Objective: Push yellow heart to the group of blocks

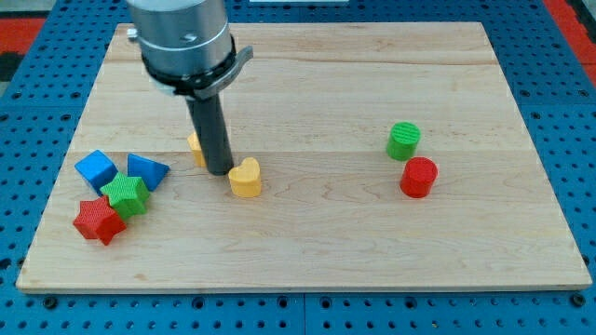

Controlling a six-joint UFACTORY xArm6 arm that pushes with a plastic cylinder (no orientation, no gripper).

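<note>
The yellow heart [246, 178] lies on the wooden board, left of centre. My tip [220, 171] is down on the board, touching or almost touching the heart's left side. A second yellow block [196, 144] sits just behind the rod, mostly hidden by it. The group of blocks is at the view's lower left: a blue cube [96, 169], a blue triangular block [147, 171], a green star [126, 196] and a red star [98, 221], packed close together.
A green cylinder [404, 140] and a red cylinder [418, 177] stand close together at the view's right. The board's edge [298, 289] runs along the view's bottom, with blue pegboard around it.
</note>
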